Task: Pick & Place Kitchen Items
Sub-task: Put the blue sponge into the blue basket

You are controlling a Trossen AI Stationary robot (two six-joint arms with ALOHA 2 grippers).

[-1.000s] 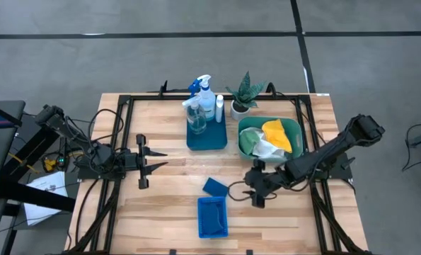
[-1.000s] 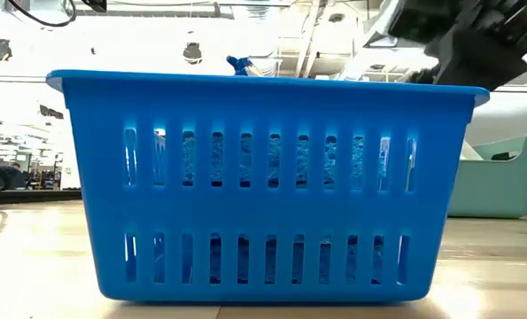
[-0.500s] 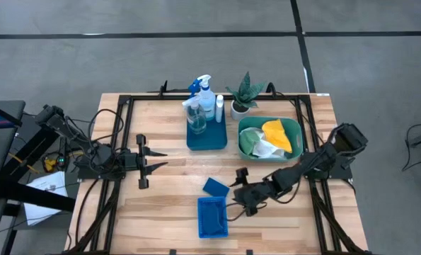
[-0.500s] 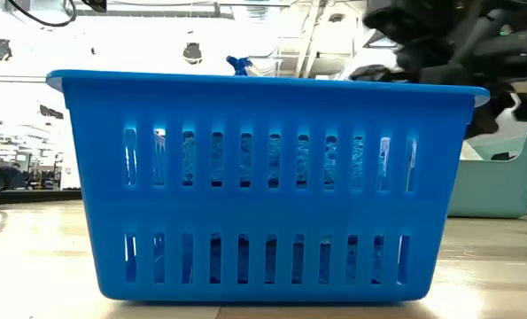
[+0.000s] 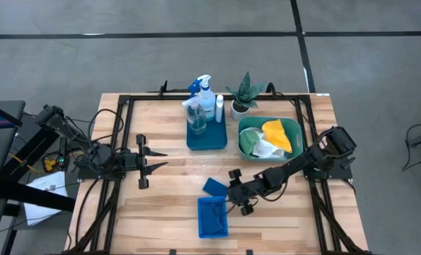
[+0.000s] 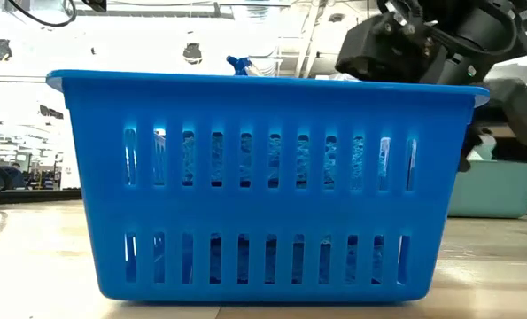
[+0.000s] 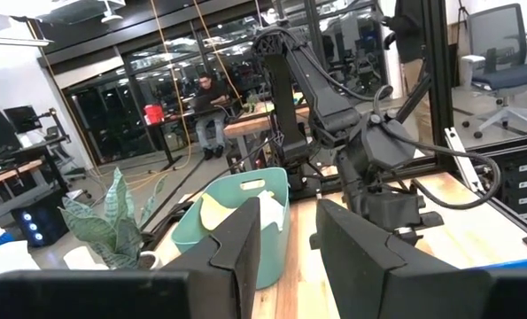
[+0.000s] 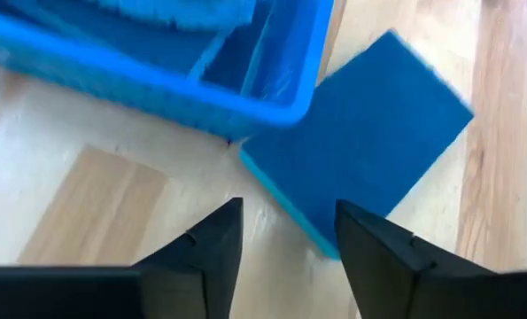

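One blue square sponge (image 5: 214, 187) lies flat on the surface, loose, touching or just beside the far rim of the small blue basket (image 5: 212, 217) near the front edge. In the right wrist view the sponge (image 8: 360, 146) sits straight ahead of that arm's fingers, one corner turned toward them, the basket's corner beside it. The right gripper (image 5: 236, 195) hangs low just to the sponge's right with its fingers spread apart and nothing between them, so the sponge lies a short reach toward the left arm's side. The right arm is clearly the nearer. The left gripper (image 5: 160, 159) waits farther off, toward the surface's left side, fingers also parted and empty. Behind, a spray bottle (image 5: 203, 91) and other bottles stand on a blue tray (image 5: 206, 138), and cloths (image 5: 275, 134) fill a teal tub (image 5: 245, 124).
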